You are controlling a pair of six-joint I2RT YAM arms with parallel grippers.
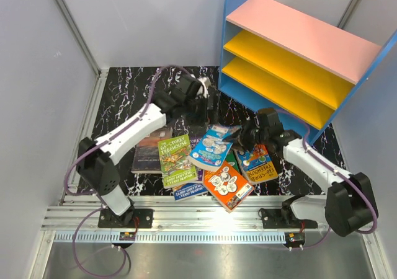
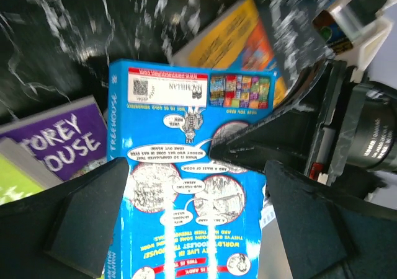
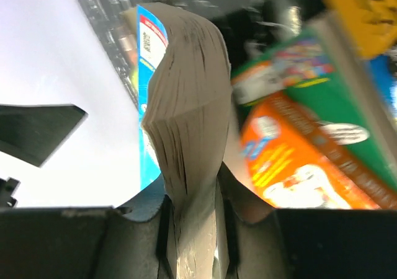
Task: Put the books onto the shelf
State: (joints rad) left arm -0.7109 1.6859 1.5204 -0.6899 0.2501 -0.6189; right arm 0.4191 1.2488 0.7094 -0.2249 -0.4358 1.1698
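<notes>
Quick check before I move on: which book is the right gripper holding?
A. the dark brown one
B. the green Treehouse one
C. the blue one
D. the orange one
C: in the right wrist view the right gripper is pinched on the page edge of the blue book.

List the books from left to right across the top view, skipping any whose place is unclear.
dark brown book → green book → light blue book → yellow-orange book, farthest right.
</notes>
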